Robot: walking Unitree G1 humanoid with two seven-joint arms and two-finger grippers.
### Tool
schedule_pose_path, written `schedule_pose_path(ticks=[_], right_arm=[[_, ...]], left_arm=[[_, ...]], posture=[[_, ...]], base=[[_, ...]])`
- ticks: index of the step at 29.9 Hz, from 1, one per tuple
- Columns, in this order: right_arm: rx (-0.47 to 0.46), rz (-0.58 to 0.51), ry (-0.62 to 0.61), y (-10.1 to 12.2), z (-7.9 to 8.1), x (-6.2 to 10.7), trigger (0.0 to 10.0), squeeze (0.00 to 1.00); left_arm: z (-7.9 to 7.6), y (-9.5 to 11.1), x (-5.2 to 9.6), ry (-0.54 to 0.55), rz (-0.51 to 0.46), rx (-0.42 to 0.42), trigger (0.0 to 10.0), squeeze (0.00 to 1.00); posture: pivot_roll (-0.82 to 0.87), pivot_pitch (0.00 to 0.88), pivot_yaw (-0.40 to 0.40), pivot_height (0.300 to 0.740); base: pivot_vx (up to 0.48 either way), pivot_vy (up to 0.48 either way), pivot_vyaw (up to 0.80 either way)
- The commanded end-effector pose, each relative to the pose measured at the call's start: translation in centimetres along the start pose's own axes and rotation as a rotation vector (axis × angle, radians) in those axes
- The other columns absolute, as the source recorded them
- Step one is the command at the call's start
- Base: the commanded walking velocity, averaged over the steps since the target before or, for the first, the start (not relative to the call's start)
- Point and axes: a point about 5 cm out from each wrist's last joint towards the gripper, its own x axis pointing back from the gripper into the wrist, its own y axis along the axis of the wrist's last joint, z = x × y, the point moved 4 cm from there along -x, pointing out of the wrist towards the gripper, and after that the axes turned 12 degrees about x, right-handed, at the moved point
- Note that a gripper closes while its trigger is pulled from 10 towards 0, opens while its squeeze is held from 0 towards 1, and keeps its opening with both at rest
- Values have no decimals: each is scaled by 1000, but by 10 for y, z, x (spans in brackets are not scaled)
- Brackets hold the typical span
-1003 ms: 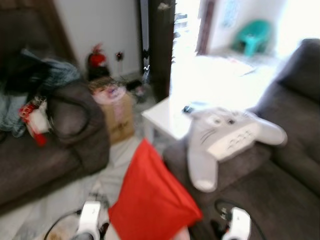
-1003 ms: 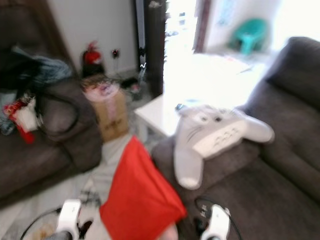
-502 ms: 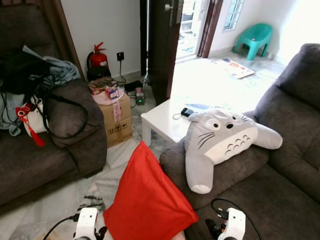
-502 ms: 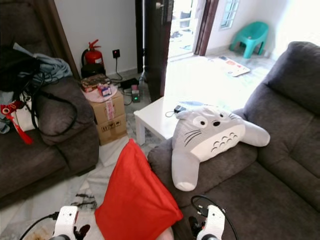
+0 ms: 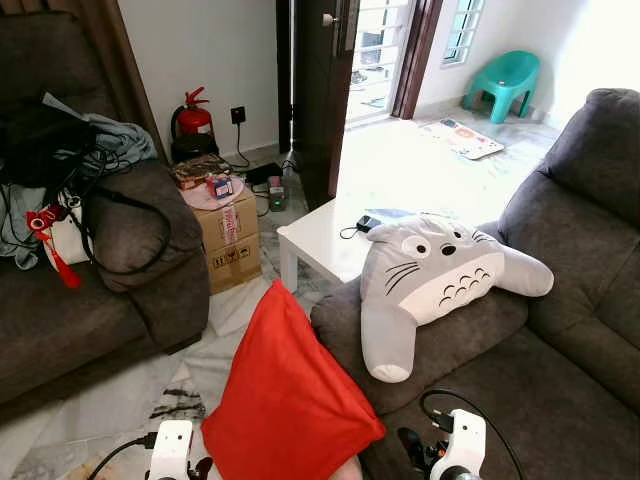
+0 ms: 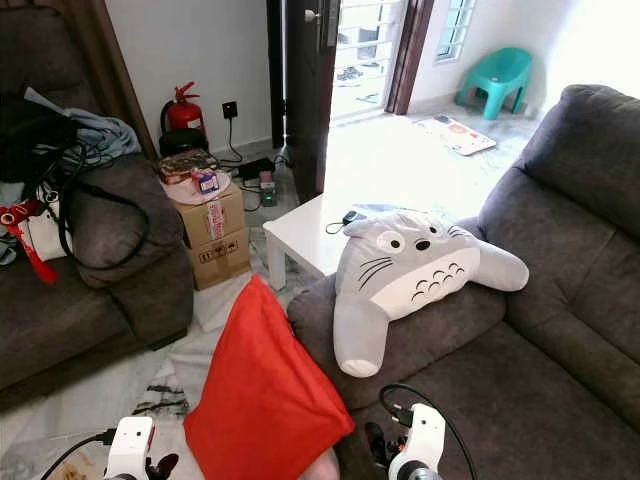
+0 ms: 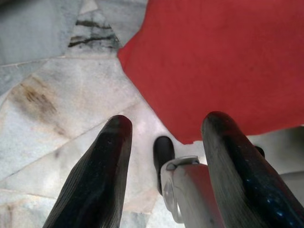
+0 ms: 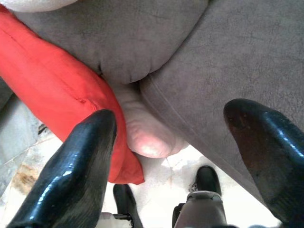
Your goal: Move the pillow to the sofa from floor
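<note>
Against the sofa's [image 5: 480,400] front edge, the red pillow [image 5: 285,400] is leaning ungripped between wide-open left gripper [image 7: 166,142] and right gripper [image 8: 171,137], risking toppling if nudged.

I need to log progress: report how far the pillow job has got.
Done: nothing yet. The red fabric pillow stands on edge on the marble floor, leaning against the grey upholstered sofa. In hand: both claws open, the left claw and the right claw hanging close beside the pillow, neither gripping it. Left: grasp, lift, set it on the seat.
</note>
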Motion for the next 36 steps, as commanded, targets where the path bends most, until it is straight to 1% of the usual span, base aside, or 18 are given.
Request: schedule_pose_path(ticks=[1,7,15,16,24,32,35,36], right_arm=[[-12,0,-29,2,-3,0,10000,1000],[-41,10,-37,-4,-5,2,10000,1000],[-35,21,-40,-7,-5,2,10000,1000],[-35,27,-29,-8,-4,2,10000,0],[-26,40,-24,-11,0,2,10000,0],[-28,66,-29,-21,5,3,10000,0],[-28,68,-31,-22,4,4,10000,0],[-29,67,-34,-21,1,4,10000,0]], left_arm=[[2,0,0,14,-8,18,10000,0],[5,1,1,26,-14,21,10000,0],[6,2,1,26,-18,19,10000,0],[6,2,1,26,-18,19,10000,0],[5,1,1,25,-13,26,10000,0],[6,-2,1,24,-6,34,10000,0],[6,-2,2,26,-4,31,10000,0],[7,-3,2,27,-4,24,10000,0]], posture=[[85,0,-64,740],[83,0,-60,740],[84,0,-56,740],[86,0,-57,740],[86,0,-56,740],[86,0,-57,740],[85,0,-57,740],[87,0,-59,740]], base=[[0,0,0],[0,0,0],[0,0,0],[0,0,0],[0,0,0],[0,480,0],[0,340,0],[0,0,0]])
